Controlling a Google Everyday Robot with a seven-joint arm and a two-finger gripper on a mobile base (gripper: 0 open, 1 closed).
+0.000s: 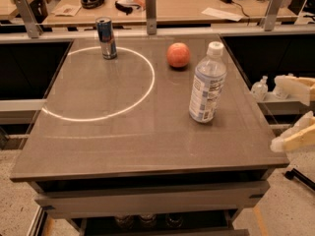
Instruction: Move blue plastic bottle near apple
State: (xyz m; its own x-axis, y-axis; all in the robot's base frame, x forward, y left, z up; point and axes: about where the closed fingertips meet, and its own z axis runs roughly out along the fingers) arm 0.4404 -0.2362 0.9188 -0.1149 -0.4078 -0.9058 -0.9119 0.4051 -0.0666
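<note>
The blue plastic bottle [207,84] stands upright on the right part of the brown table [113,132]; it is clear, with a white cap and a pale blue-and-white label. The orange-red apple [178,55] sits behind it and a little to the left, apart from it. My gripper [294,113] is at the right edge of the view, beyond the table's right edge and right of the bottle. Its two pale fingers [294,86] are spread apart and hold nothing.
A short blue-silver can [106,38] stands at the table's back left, on a bright ring of light [103,82]. Behind the table is a railing with posts [150,6] and a desk with headphones and papers. A small bottle [259,88] sits off the table's right side.
</note>
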